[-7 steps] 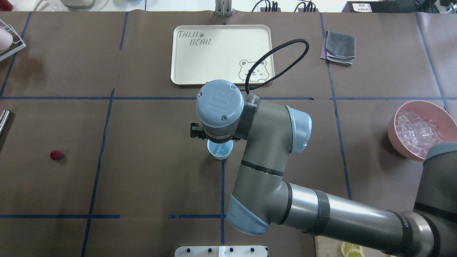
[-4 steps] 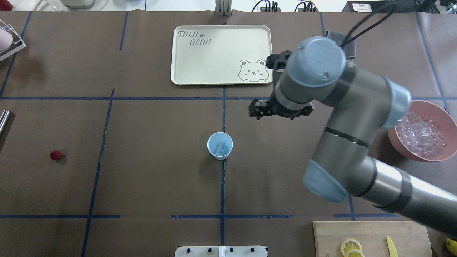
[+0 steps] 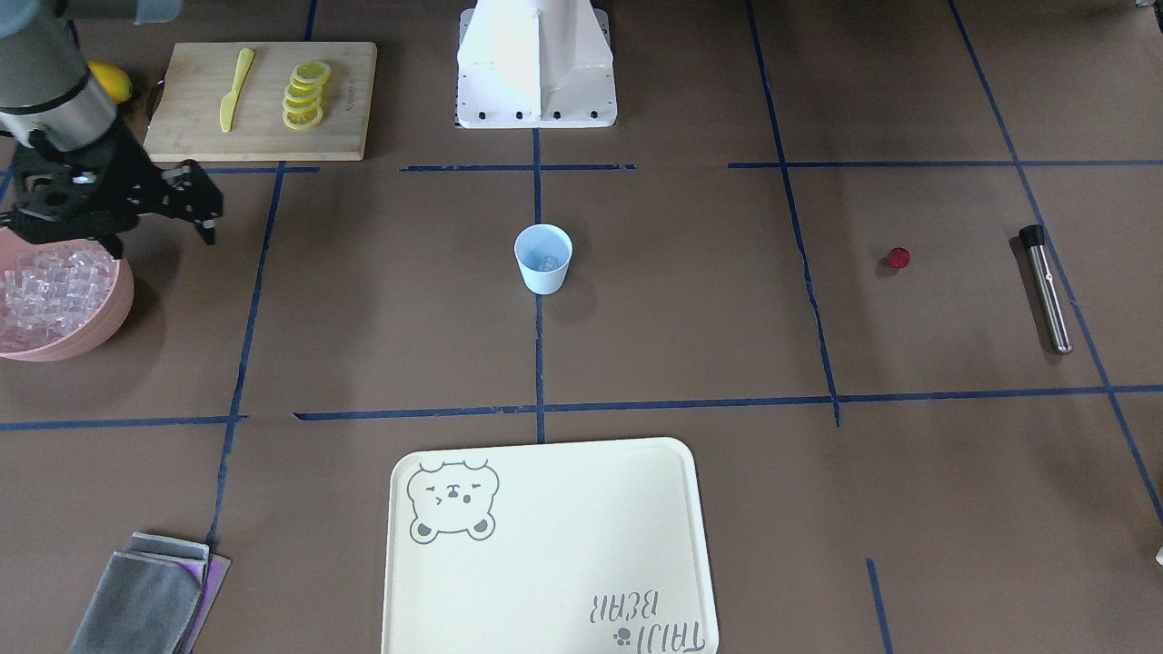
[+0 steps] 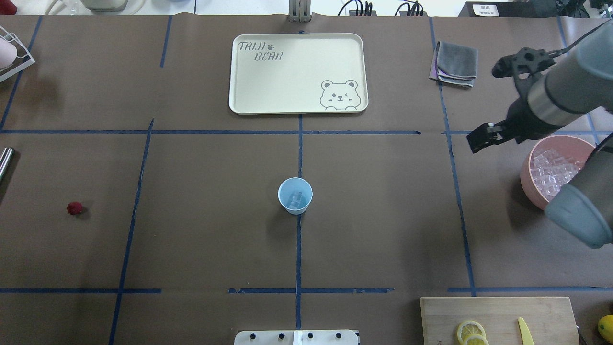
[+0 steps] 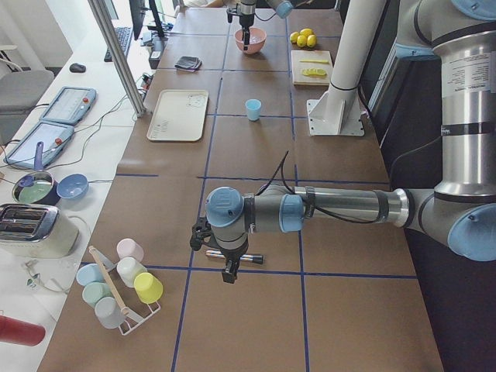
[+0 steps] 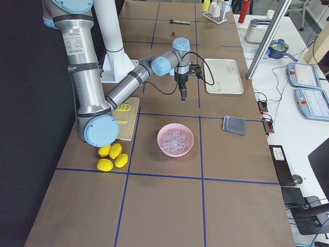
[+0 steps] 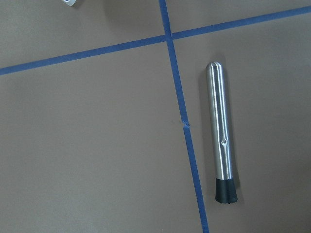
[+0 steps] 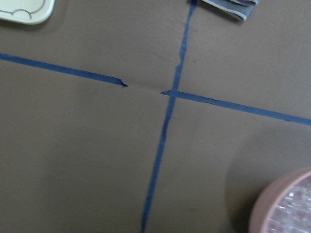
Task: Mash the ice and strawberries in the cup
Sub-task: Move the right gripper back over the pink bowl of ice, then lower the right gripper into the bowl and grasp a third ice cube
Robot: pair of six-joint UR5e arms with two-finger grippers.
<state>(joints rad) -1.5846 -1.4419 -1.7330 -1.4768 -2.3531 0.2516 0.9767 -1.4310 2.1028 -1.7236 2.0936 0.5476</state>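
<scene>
Pale blue cup [image 4: 295,195]: upright at the middle of the brown table [image 4: 201,167], on a blue tape line [image 4: 299,249], with nothing touching it. Ice [image 4: 298,197]: at least one clear cube lies on the cup's bottom. A far larger heap of cubes fills the pink bowl [image 4: 526,178] at the table's right end, well apart from the cup. Strawberry [image 4: 74,208]: one small red piece on the bare table toward the left end, well apart from the cup. Right gripper [image 3: 159,227]: raised above the table just beside the pink bowl's rim, on the side toward the cup, jaws spread with nothing between them. Its wrist camera looks down on a tape crossing, with the bowl's rim in the lower right corner. Left gripper [image 5: 230,267]: hangs over the metal rod [image 7: 221,131] at the table's left end. It is seen only from the side camera and its own wrist view shows no fingers, but it is spread. Metal rod: polished, black-capped at one end, lying flat beside a tape line. Tray [image 4: 297,72]: cream, printed with a bear and lettering, on the far side of the table from the robot. Cloth [image 4: 457,62]: grey, folded, to the tray's right. Cutting board [image 3: 350,91]: wooden, near the robot's base on its right side, bearing a row of lemon slices [image 3: 304,95] and a yellow knife [image 3: 234,86]. Lemons [image 6: 112,157]: whole, grouped just beside the board.
</scene>
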